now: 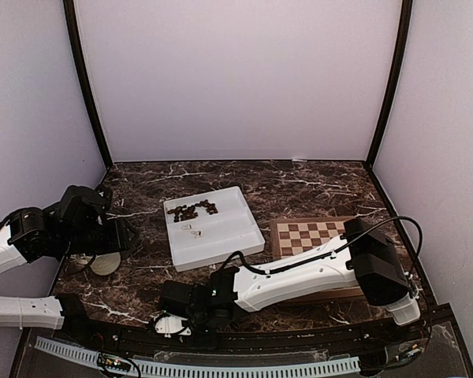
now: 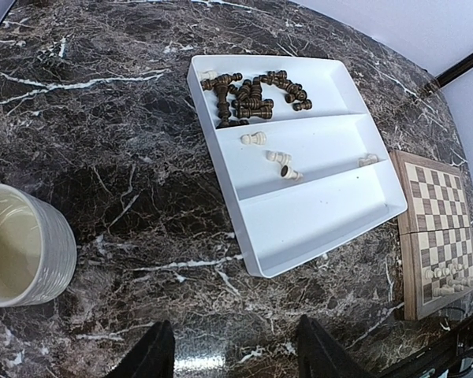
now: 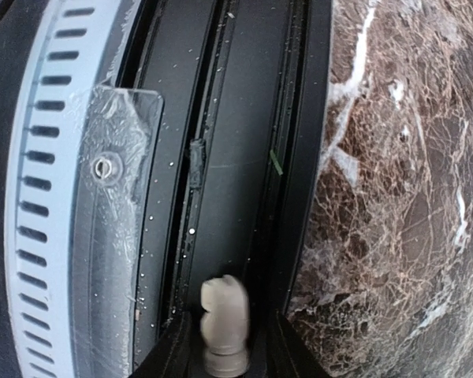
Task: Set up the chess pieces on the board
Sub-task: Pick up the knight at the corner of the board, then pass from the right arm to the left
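Observation:
The chessboard (image 1: 307, 235) lies at the right, partly under my right arm; in the left wrist view (image 2: 437, 228) a few cream pieces (image 2: 445, 276) stand on its near edge. Dark brown pieces (image 2: 252, 94) are heaped in the far compartment of the white tray (image 2: 315, 220), and a few cream pieces (image 2: 280, 161) lie in its middle compartment. My left gripper (image 2: 236, 358) is open and empty above the marble, between the mug and the tray. My right gripper (image 3: 225, 350) is closing on a cream knight (image 3: 225, 315) over the black rail at the table's front edge (image 1: 173, 311).
A cream ribbed mug (image 2: 16, 244) stands left of the tray, close to my left gripper (image 1: 122, 236). A black rail (image 3: 236, 142) and a white slotted strip (image 3: 43, 197) run along the front edge. Dark marble table (image 1: 315, 185); walls on three sides.

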